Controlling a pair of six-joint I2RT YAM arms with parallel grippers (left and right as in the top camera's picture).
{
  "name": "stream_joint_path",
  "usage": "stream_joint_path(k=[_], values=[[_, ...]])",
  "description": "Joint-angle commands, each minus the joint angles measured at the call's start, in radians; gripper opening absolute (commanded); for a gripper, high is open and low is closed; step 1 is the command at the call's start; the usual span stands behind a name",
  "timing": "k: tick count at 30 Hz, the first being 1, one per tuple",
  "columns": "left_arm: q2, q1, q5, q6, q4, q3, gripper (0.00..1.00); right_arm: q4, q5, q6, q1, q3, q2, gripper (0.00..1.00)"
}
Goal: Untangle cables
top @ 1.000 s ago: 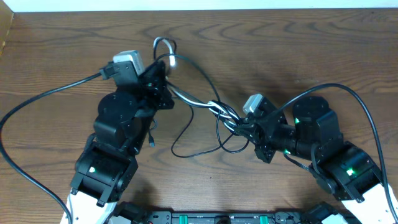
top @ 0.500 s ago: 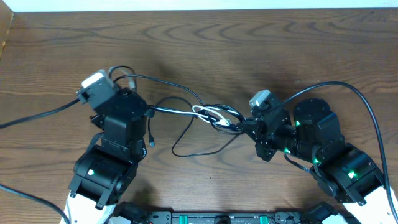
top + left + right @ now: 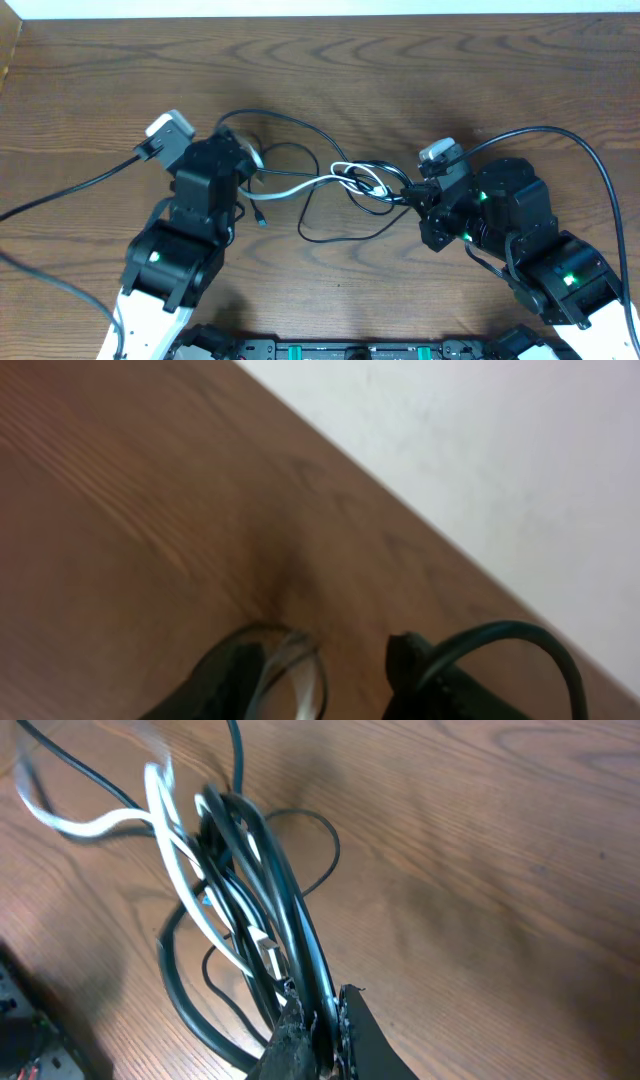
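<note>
Several cables (image 3: 362, 183) strung overhead | right wrist alone: right claw (image 3: 316, 1022) pinching them

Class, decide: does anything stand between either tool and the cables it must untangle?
Nothing visible does. The right tool is shut directly on the cables; the left tool sits at their other end, its grip unclear.

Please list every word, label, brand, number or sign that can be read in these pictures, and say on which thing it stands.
None: no word, number or sign can be read on the cables, the table or the arms.
</note>
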Motion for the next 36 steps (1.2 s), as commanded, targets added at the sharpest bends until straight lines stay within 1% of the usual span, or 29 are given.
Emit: stream_joint_path(k=[1, 2, 3, 6, 7, 8, 9, 10, 11, 12, 13, 14, 15, 18, 19, 22, 26, 30, 31, 32, 33, 34, 35, 36], values=[[0.03, 0.009, 0.041, 0.023, 0.008, 0.018, 0.31, -0.005, 0.037, 0.015, -0.018, -0.004, -0.014, 0.01], [0.033, 0.009, 0.04, 0.023, 0.012, 0.018, 0.13, -0.01, 0.037, 0.015, -0.021, -0.004, -0.014, 0.01], [0.035, 0.009, 0.035, 0.022, 0.016, 0.018, 0.08, -0.016, 0.037, 0.015, -0.023, -0.004, -0.014, 0.01], [0.037, 0.01, 0.029, 0.018, 0.039, 0.018, 0.08, -0.018, 0.032, 0.018, -0.024, -0.004, -0.014, 0.01], [0.038, 0.009, 0.033, 0.001, 0.043, 0.018, 0.15, -0.015, 0.028, 0.023, -0.024, -0.004, -0.015, 0.01], [0.039, 0.009, 0.043, -0.017, 0.042, 0.018, 0.29, -0.01, 0.021, 0.025, -0.024, -0.004, -0.018, 0.01], [0.039, 0.009, 0.07, -0.023, 0.041, 0.018, 0.36, -0.002, 0.004, 0.026, -0.024, -0.004, -0.02, 0.01], [0.043, 0.009, 0.105, -0.023, 0.042, 0.018, 0.39, 0.016, -0.027, 0.025, -0.024, -0.004, -0.024, 0.01], [0.047, 0.009, 0.16, -0.023, 0.042, 0.018, 0.38, 0.04, -0.066, 0.025, -0.024, -0.004, -0.026, 0.01], [0.053, 0.009, 0.204, -0.023, 0.042, 0.018, 0.33, 0.065, -0.103, 0.025, -0.024, -0.004, -0.026, 0.01], [0.064, 0.009, 0.259, -0.023, 0.045, 0.018, 0.23, 0.098, -0.156, 0.021, -0.024, -0.004, -0.026, 0.01], [0.077, 0.009, 0.306, -0.023, 0.045, 0.018, 0.09, 0.125, -0.195, 0.018, -0.024, -0.004, -0.026, 0.01], [0.09, 0.009, 0.342, -0.023, 0.045, 0.018, 0.08, 0.157, -0.236, 0.018, -0.024, -0.004, -0.026, 0.01], [0.146, 0.009, 0.463, -0.023, 0.045, 0.018, 0.08, 0.233, -0.311, 0.018, -0.024, -0.004, -0.026, 0.01], [0.178, 0.008, 0.524, -0.023, 0.046, 0.018, 0.08, 0.275, -0.339, 0.018, -0.024, -0.004, -0.026, 0.01], [0.239, 0.008, 0.607, -0.023, 0.046, 0.018, 0.08, 0.364, -0.391, 0.018, -0.024, -0.004, -0.031, 0.01], [0.303, 0.007, 0.672, -0.021, 0.052, 0.018, 0.08, 0.497, -0.446, 0.018, -0.024, -0.004, -0.038, 0.01], [0.324, 0.007, 0.687, 0.04, 0.065, 0.018, 0.08, 0.513, -0.411, 0.018, -0.024, -0.004, -0.038, 0.01], [0.324, 0.007, 0.687, 0.063, 0.068, 0.018, 0.15, 0.513, -0.402, 0.018, -0.024, -0.004, -0.038, 0.01], [0.324, 0.007, 0.687, 0.078, 0.069, 0.018, 0.32, 0.513, -0.393, 0.018, -0.024, -0.004, -0.037, 0.01], [0.323, 0.007, 0.687, 0.092, 0.069, 0.018, 0.54, 0.513, -0.382, 0.018, -0.024, -0.004, -0.037, 0.01], [0.323, 0.007, 0.687, 0.103, 0.069, 0.018, 0.72, 0.514, -0.369, 0.018, -0.024, -0.004, -0.037, 0.01], [0.323, 0.007, 0.687, 0.122, 0.07, 0.018, 0.92, 0.513, -0.341, 0.019, -0.024, -0.004, -0.037, 0.01], [0.321, 0.008, 0.688, 0.15, 0.076, 0.018, 0.96, 0.511, -0.313, 0.026, -0.024, -0.004, -0.037, 0.01]])
